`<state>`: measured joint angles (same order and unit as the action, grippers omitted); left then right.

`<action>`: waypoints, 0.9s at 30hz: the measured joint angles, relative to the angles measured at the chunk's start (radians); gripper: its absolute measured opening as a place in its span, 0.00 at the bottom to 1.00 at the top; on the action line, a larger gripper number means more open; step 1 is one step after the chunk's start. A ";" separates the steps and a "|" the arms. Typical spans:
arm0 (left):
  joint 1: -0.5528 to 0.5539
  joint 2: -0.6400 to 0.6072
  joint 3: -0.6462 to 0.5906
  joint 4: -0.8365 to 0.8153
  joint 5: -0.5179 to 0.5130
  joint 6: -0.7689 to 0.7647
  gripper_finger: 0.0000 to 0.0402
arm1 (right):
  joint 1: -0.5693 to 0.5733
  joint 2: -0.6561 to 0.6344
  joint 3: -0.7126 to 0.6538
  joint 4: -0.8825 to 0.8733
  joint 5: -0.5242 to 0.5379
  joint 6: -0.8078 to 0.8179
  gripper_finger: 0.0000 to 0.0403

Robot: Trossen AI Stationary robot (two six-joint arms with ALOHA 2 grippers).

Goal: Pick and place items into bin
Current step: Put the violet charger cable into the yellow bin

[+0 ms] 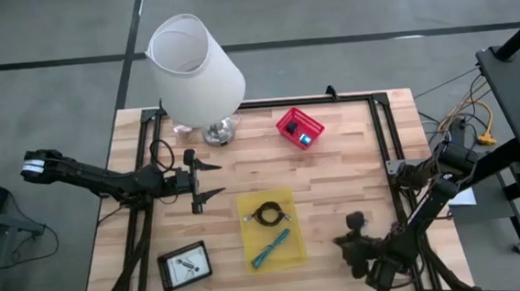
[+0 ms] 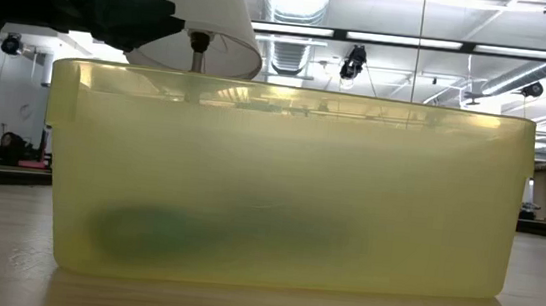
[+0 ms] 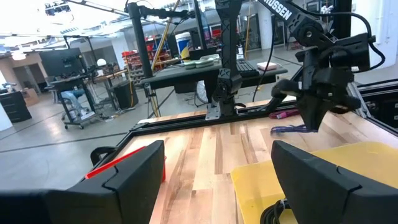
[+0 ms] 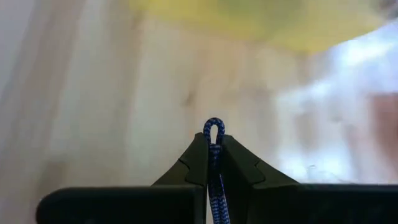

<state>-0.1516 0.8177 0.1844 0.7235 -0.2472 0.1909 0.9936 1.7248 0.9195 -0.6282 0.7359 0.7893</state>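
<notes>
R end effector (image 4: 213,163) clamped on blue braided cord (image 4: 214,134) nr yellow bin (image 1: 270,229) — L end effector (image 1: 215,179) apart.

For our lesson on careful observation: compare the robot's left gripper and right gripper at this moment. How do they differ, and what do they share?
1. The left gripper is open with its fingers spread apart; the right gripper is shut on a blue braided cord.
2. The left gripper holds nothing; the right gripper carries the cord.
3. The left gripper sits left of the yellow bin; the right gripper is to the bin's right, near the table's front.

Both have two dark fingers.
</notes>
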 joint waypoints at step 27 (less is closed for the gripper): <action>0.000 0.000 0.000 0.001 0.000 0.000 0.69 | -0.031 -0.003 -0.029 0.304 0.288 -0.227 0.03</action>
<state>-0.1516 0.8177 0.1844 0.7250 -0.2472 0.1909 0.9621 1.7222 0.8902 -0.3245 1.0237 0.5624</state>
